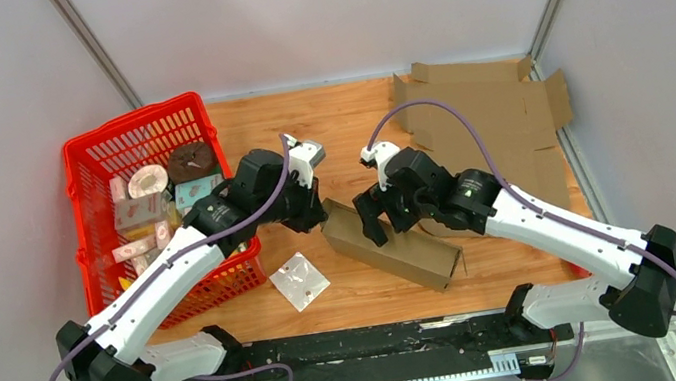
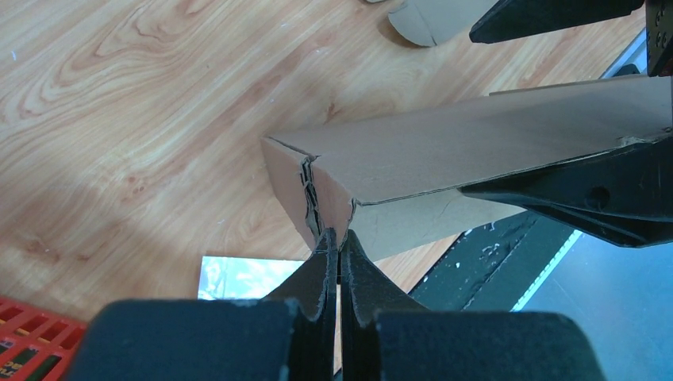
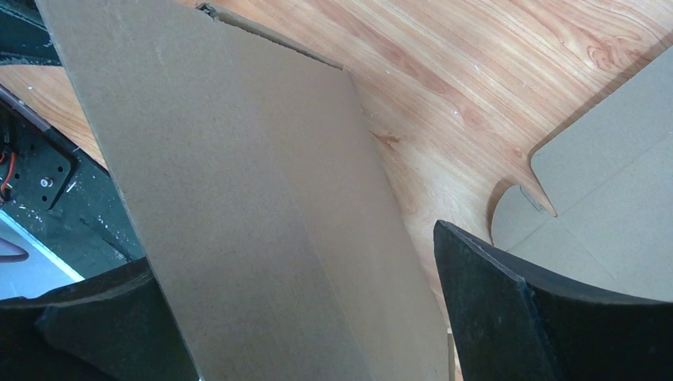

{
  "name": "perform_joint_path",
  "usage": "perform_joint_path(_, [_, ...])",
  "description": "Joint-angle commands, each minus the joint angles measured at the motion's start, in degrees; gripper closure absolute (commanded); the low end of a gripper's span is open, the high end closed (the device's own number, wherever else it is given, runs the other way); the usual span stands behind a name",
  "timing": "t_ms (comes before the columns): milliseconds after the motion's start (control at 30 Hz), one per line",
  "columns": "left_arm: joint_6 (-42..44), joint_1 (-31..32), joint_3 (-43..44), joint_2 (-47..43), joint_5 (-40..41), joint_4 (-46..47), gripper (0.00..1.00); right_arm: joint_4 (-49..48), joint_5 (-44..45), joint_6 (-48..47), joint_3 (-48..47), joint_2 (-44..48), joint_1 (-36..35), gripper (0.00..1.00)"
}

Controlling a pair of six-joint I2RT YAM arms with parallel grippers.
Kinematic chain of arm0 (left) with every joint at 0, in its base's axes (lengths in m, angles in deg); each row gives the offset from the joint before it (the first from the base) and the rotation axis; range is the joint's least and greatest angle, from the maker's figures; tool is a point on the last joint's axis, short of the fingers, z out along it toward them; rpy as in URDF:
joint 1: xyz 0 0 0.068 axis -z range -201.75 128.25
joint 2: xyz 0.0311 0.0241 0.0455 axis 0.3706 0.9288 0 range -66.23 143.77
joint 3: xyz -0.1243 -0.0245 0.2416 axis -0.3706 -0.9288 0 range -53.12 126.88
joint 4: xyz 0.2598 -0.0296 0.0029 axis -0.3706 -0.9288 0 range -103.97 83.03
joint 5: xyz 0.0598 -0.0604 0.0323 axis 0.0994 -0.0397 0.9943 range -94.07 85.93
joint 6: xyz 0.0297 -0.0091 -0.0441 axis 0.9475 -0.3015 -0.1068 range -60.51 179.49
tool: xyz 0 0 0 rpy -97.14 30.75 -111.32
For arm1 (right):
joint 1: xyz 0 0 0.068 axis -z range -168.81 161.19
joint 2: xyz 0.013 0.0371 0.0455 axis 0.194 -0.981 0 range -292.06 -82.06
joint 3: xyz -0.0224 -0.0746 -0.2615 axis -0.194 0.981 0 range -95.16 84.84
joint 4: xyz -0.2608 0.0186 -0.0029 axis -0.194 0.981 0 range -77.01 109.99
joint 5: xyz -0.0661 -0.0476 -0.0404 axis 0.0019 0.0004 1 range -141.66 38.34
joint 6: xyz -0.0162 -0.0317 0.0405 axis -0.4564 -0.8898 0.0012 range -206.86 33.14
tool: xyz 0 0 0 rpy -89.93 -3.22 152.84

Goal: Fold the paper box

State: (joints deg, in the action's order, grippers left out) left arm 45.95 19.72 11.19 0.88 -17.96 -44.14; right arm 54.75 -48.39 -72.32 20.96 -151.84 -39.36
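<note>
Across the wooden table (image 1: 334,120), flattened cardboard sheets (image 1: 496,121) fill the far right corner and a red basket (image 1: 133,117) of small goods stands at the left. Between the arms lies the paper box (image 1: 393,246), a long, partly formed sleeve. Its long axis runs from the far left, near the basket, down to the near right.

The left gripper (image 2: 335,238) meets the box end-on at that far-left end, its jaws pressed together on the torn edge of the end flap. The right gripper (image 1: 387,223) comes at the sleeve crosswise just beside it, with fingers (image 3: 492,302) spread to either side of the wall and a gap on one side. A small foil packet (image 1: 299,279) lies loose near the left arm.

The left arm is likely best placed to tuck the flap.
</note>
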Motion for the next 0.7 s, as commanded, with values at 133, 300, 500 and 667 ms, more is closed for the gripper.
perform_joint_path(133, [-2.4,0.6,0.6,0.5,-3.5,3.2,1.00,-1.6,0.6,-1.6,1.6,-1.1,2.5,0.00])
perform_joint_path(300, [-0.5,0.5,-1.3,0.9,0.0,3.2,1.00,-1.5,-0.6,-2.5,1.4,-1.4,3.7,0.00])
perform_joint_path(500, [2.6,0.6,-3.1,1.3,1.1,3.9,1.00,-2.0,-4.3,-4.7,0.9,-1.9,3.9,0.00])
perform_joint_path(667, [4.0,0.5,-2.9,1.9,2.4,3.2,1.00,-1.6,-4.8,-4.0,0.8,-2.1,5.6,0.00])
